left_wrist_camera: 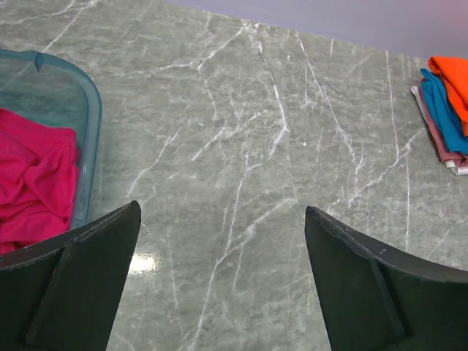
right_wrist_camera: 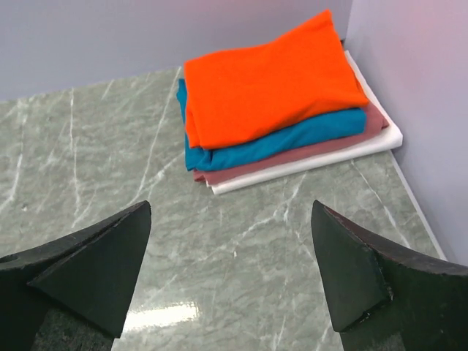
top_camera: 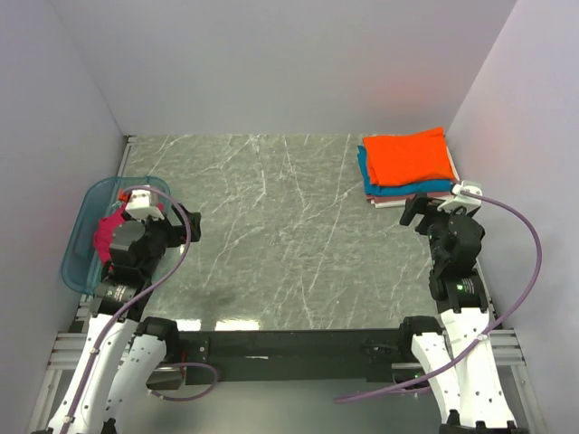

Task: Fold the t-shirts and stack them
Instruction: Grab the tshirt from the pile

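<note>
A crumpled magenta-red t-shirt (left_wrist_camera: 33,183) lies in the translucent blue tray (top_camera: 81,244) at the left edge, partly hidden under my left arm in the top view. A stack of folded t-shirts (top_camera: 407,167) sits in the far right corner, with orange (right_wrist_camera: 270,80) on top, then teal-blue (right_wrist_camera: 292,135), pinkish (right_wrist_camera: 307,159) and white (right_wrist_camera: 365,146). My left gripper (left_wrist_camera: 223,212) is open over bare table just right of the tray. Just in front of the stack, my right gripper (right_wrist_camera: 230,208) is open with nothing between its fingers.
The grey marble tabletop (top_camera: 280,235) spans the middle. Pale walls close the table on the left, back and right; the right wall (right_wrist_camera: 417,88) runs right beside the stack. Cables loop off both wrists.
</note>
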Controlling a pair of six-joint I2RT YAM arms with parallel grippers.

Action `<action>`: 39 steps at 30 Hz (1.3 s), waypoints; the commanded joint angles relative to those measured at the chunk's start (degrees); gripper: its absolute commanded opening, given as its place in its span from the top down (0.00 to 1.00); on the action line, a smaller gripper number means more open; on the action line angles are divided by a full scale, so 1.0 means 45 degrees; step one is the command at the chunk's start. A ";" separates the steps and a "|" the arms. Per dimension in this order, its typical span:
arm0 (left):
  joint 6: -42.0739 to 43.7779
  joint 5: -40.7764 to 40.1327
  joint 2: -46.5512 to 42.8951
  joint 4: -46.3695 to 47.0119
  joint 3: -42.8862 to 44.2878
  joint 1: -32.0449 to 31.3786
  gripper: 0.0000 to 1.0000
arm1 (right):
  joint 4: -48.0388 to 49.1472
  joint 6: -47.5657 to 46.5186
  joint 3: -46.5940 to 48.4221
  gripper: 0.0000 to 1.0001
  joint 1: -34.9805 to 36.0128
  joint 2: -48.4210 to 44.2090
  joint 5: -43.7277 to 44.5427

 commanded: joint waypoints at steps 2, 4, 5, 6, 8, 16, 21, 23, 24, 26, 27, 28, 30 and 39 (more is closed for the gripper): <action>-0.0136 -0.0255 -0.0435 0.0550 -0.0026 0.0050 0.01 | 0.0777 -0.0158 -0.0178 0.04 -0.0077 -0.0097 -0.0353; -0.0195 -0.0391 -0.0377 0.0492 0.0051 0.0069 0.01 | 0.0153 -0.1907 0.0153 0.04 -0.0077 0.0273 -0.2529; -0.0350 -0.0527 -0.0106 0.0376 0.0148 0.0050 0.01 | -0.0334 -0.2210 0.0290 0.04 -0.0057 0.0410 -0.3144; -0.0487 -0.0644 0.0071 0.0200 0.0246 0.0069 0.01 | -0.0571 -0.2329 0.0639 0.04 -0.0076 0.0740 -0.3769; -0.0915 -0.0647 0.0538 0.0140 0.0480 0.0147 0.00 | -0.0904 -0.2039 0.0954 0.04 -0.0057 0.1152 -0.5464; -0.2361 -0.0158 0.2316 0.1214 0.1164 0.2486 0.01 | -0.1939 -0.3246 0.0975 0.05 -0.0057 0.1331 -0.7778; -0.3866 -0.0894 0.4464 0.1352 0.1691 0.5161 0.01 | -0.2175 -0.3521 0.0604 0.05 -0.0077 0.0667 -0.6944; -0.4334 -0.1716 0.5592 0.0731 0.2334 0.5749 0.03 | -0.2194 -0.3560 0.0643 0.05 -0.0057 0.0724 -0.6609; -0.4471 -0.2068 0.6006 0.0436 0.2608 0.5946 0.05 | -0.2214 -0.3560 0.0701 0.05 -0.0076 0.0917 -0.6550; -0.4880 -0.2656 0.7271 -0.0208 0.3350 0.6453 0.09 | -0.2331 -0.3560 0.0740 0.05 -0.0077 0.1094 -0.6451; -0.4941 -0.2696 0.7685 -0.0676 0.3546 0.6649 0.10 | -0.2331 -0.3580 0.0740 0.06 -0.0077 0.1192 -0.6393; -0.5077 -0.2696 0.8096 -0.0912 0.3838 0.6845 0.11 | -0.2331 -0.3561 0.0760 0.06 -0.0077 0.1231 -0.6354; -0.5196 -0.2036 0.9132 -0.0877 0.3938 0.7528 0.13 | -0.2312 -0.3521 0.0760 0.06 -0.0077 0.1213 -0.6354; -0.5548 -0.1818 1.3391 -0.1051 0.5168 0.7843 0.40 | -0.2156 -0.3560 0.0624 0.06 -0.0057 0.1017 -0.6393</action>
